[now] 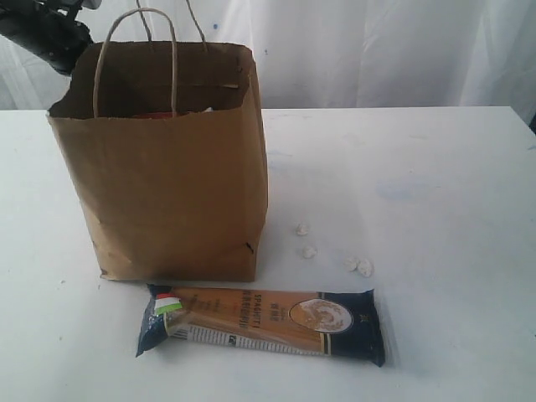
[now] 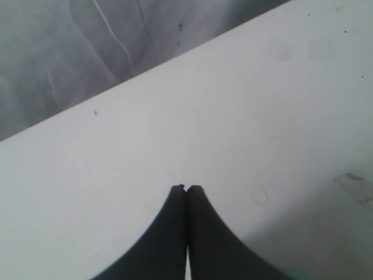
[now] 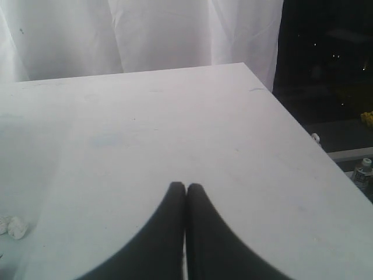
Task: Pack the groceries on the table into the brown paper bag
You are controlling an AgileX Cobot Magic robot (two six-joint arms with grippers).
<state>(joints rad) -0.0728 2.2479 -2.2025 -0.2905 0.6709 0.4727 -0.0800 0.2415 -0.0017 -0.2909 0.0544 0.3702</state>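
Note:
The brown paper bag (image 1: 163, 167) stands upright on the white table (image 1: 419, 184), left of centre, with something red and white just showing inside its mouth. A long navy-orange spaghetti pack (image 1: 264, 322) lies flat in front of the bag. Several small white lumps (image 1: 306, 239) are scattered to the bag's right; two lumps (image 3: 14, 226) also show in the right wrist view. My left gripper (image 2: 186, 188) is shut and empty over bare table. My right gripper (image 3: 186, 185) is likewise shut with nothing in it, above the table (image 3: 175, 128) near its corner.
A dark part of the left arm (image 1: 46, 33) shows behind the bag's top left corner. A white curtain (image 1: 377, 50) hangs behind the table. Beyond the table edge in the right wrist view lies a dark floor area (image 3: 326, 70) with a small bottle (image 3: 363, 172).

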